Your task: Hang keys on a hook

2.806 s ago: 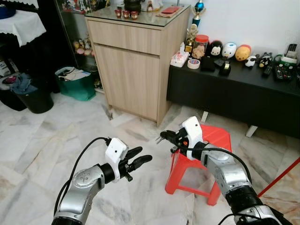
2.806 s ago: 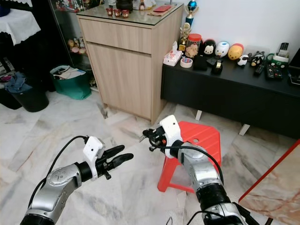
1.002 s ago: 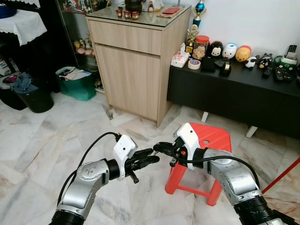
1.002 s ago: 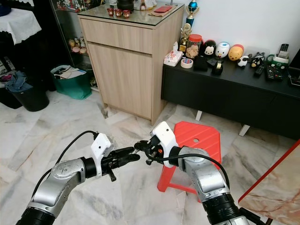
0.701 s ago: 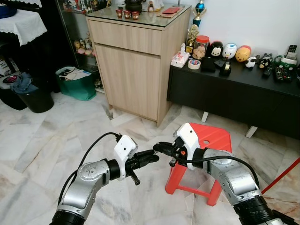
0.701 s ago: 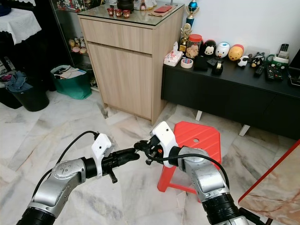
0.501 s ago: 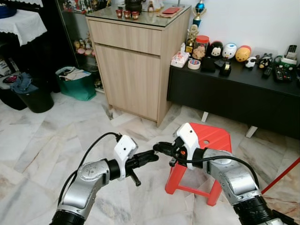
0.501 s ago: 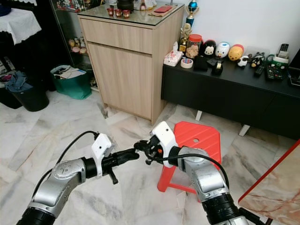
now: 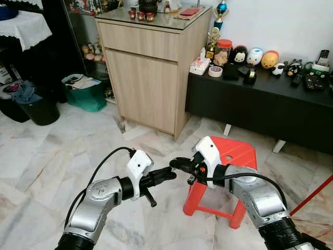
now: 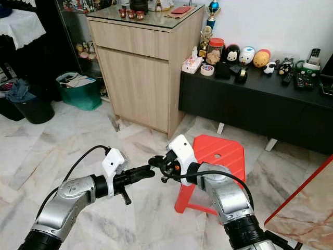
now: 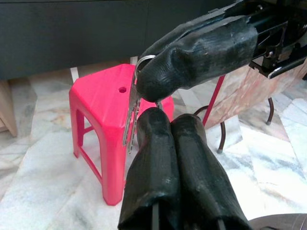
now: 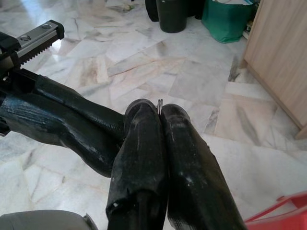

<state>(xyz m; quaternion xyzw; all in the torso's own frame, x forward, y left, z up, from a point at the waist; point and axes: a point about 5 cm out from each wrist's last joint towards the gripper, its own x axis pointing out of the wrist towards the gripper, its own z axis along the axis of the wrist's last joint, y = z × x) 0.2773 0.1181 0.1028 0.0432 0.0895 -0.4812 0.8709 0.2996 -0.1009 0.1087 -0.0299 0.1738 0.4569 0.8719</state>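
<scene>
— Metal keys [image 11: 130, 120] hanging from the right end effector [image 9: 175, 162], pinched tight at the ring, in mid-air beside the red stool [image 9: 237, 151].
— Left end effector [image 9: 170, 174]?
— Having closed from a spread to fingers pressed together, now touching the right's tip, just beside the keys.
— Meaning?
— Probably attempting a handover; hanging on a hook not yet begun.
</scene>
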